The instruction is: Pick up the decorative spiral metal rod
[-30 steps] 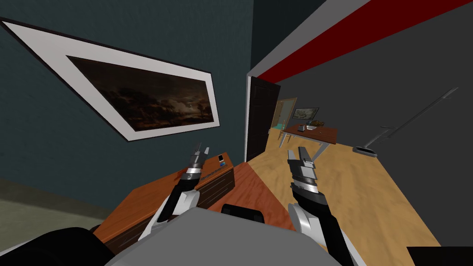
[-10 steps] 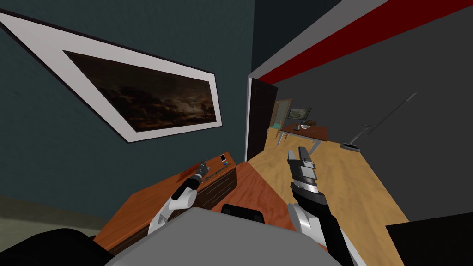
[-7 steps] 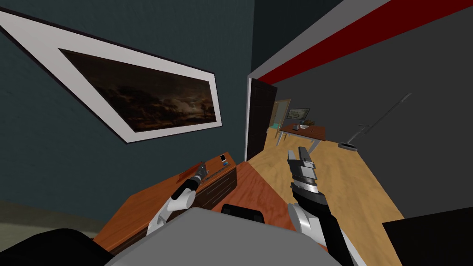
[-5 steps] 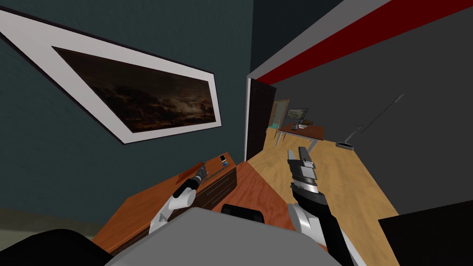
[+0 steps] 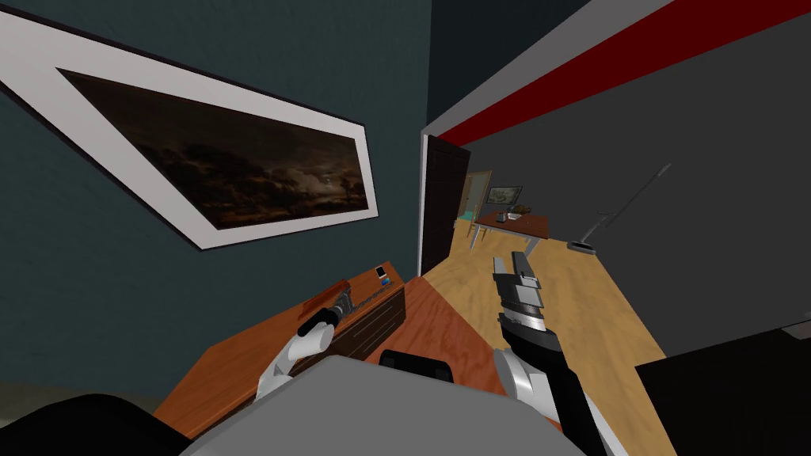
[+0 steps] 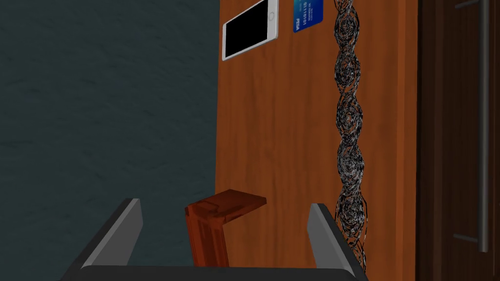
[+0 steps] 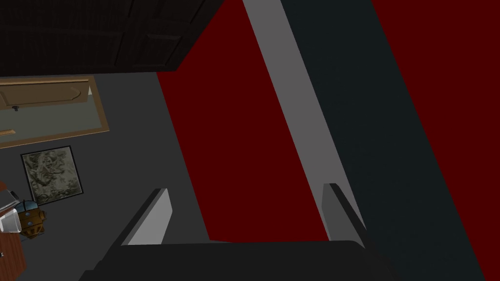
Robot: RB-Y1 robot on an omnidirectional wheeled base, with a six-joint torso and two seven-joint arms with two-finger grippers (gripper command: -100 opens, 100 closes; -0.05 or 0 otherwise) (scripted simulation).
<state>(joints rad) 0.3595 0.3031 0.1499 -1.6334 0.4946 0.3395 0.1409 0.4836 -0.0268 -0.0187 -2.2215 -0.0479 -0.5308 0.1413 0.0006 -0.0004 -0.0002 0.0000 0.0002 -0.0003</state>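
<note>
The spiral rod (image 6: 347, 122), a long twist of dark wire, lies along the front edge of the orange-brown sideboard top (image 6: 278, 122). In the head view the rod (image 5: 372, 297) is a thin grey line. My left gripper (image 6: 224, 234) hovers low over the sideboard and is open. The rod's near end lies just outside one finger (image 6: 324, 234), not between the two. A red-brown angled block (image 6: 217, 219) stands between the fingers. In the head view the left gripper (image 5: 342, 301) is at the sideboard's far part. My right gripper (image 5: 515, 265) is raised over the floor, open and holding nothing.
A white phone (image 6: 250, 29) and a blue card (image 6: 307, 14) lie at the sideboard's far end. The dark drawer front has a bar handle (image 6: 482, 122). A framed picture (image 5: 222, 174) hangs on the wall behind. A dark door (image 5: 442, 198) and a distant table (image 5: 515, 224) stand beyond.
Since three seconds ago my left gripper has dropped from a raised pose to just over the sideboard top. The head view has turned slightly. The right arm has not moved.
</note>
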